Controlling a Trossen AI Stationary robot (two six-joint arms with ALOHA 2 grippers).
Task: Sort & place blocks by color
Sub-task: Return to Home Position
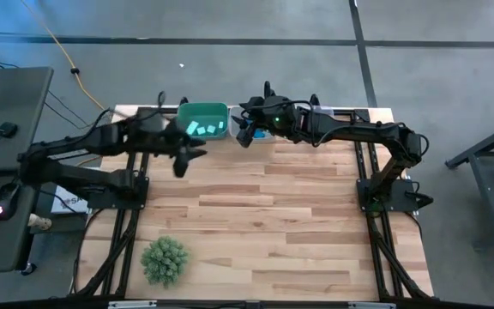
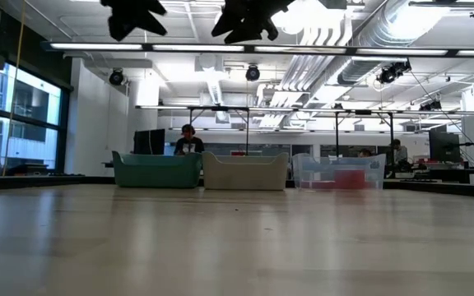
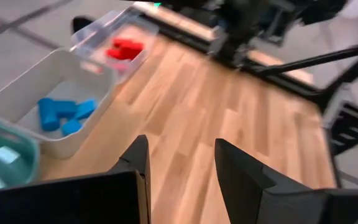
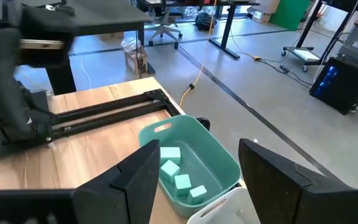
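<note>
A: Blocks, placed against the green bin (image 1: 217, 110)?

B: The light teal blocks (image 4: 176, 169) lie inside the green bin. The blue blocks (image 3: 63, 112) lie in the gray bin (image 3: 55, 67) just beside it. The red blocks (image 3: 124, 48) lie in the clear bin (image 3: 93, 36), one place beyond the gray one.

A: Arms?

B: The left gripper (image 3: 181, 146) hangs in the air just beside the green bin, on the side toward the plant ball (image 1: 164, 260). Jaws parted, nothing between them. The right gripper (image 4: 199, 149) hangs over the gray bin, next to the green bin and facing it. Jaws wide, empty.

A: Layout?

B: The three bins stand in a row along one edge of the table (image 1: 256, 215). The plant ball sits well apart from the green bin, near the opposite edge on the left arm's side.
</note>
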